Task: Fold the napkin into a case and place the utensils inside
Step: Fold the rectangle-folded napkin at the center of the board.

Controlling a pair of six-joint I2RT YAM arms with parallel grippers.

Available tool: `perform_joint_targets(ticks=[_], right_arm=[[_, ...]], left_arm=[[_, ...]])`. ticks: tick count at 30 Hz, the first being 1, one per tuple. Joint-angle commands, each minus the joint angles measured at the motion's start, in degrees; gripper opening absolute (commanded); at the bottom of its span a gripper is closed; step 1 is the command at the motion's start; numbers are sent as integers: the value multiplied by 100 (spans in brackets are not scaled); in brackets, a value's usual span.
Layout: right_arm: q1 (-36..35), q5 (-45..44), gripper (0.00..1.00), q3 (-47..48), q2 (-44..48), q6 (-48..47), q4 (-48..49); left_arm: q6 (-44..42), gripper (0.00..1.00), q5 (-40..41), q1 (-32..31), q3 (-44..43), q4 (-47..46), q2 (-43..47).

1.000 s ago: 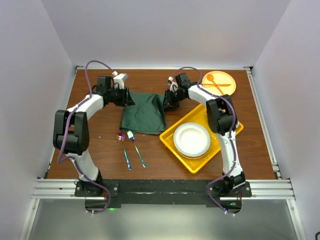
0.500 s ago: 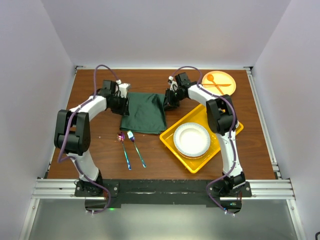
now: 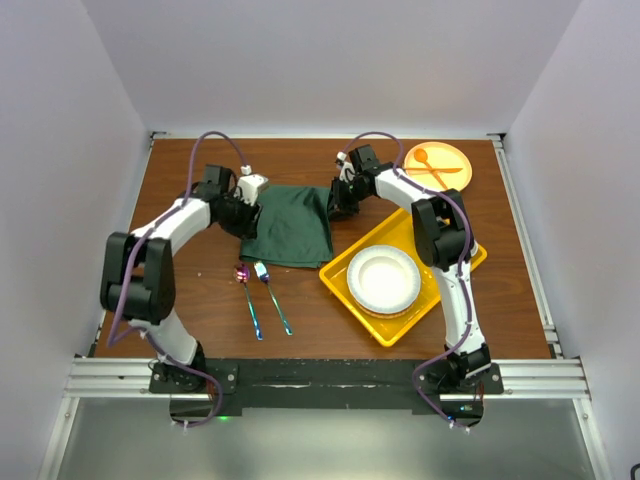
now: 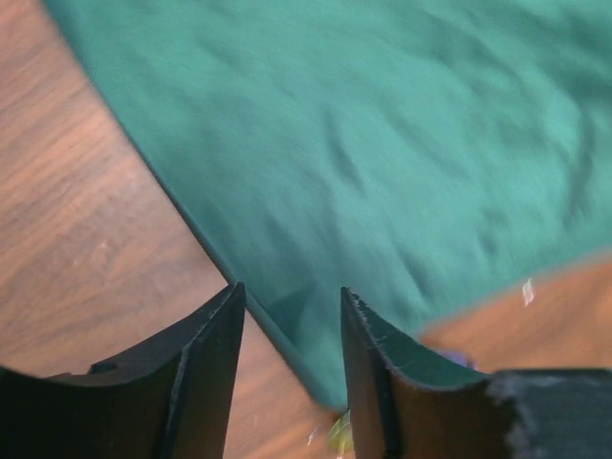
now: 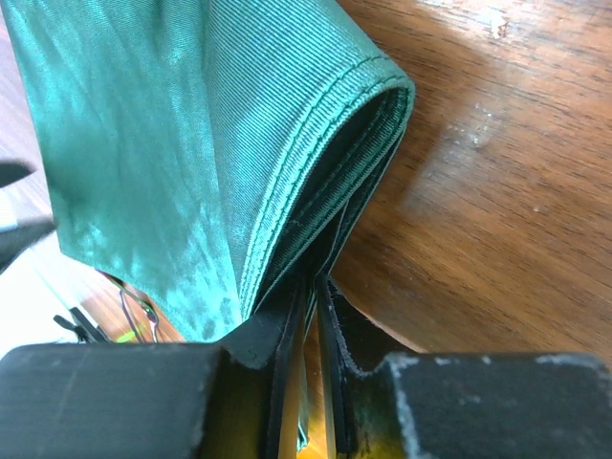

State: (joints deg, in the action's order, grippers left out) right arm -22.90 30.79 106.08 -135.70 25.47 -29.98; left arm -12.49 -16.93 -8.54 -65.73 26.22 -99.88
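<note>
Left gripper [image 4: 292, 296]: fingers apart astride left edge of napkin [image 3: 290, 228], nothing clamped. Napkin lies part-folded beside yellow tray [image 3: 334, 279]; iridescent spoon [image 3: 249, 303] and fork [image 3: 276, 302] just nearer. Right gripper [image 5: 311, 287]: nearly closed, pinching a layer at the far-right corner. Folding step; next likely needs left grip first.

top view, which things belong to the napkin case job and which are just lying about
Job: napkin, metal spoon, metal fork.
Lying about: yellow tray, white plates, orange plate, orange spoon.
</note>
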Motion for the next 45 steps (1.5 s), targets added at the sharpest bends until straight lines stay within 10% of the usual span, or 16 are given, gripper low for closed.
perform_joint_targets(ticks=[1,11,45], right_arm=[[-40,-398,14,167,-194,-130,-87],[-48,-389,6,132,-220,-43,-8],[-40,-363,0,176,-299,19,-17]], left_arm=[[-2210,51,-960,-8,385,294,1162],[-5236,46,-901,-614,605,1272,1322],[-5852,39,761,-1282,1194,235,794]])
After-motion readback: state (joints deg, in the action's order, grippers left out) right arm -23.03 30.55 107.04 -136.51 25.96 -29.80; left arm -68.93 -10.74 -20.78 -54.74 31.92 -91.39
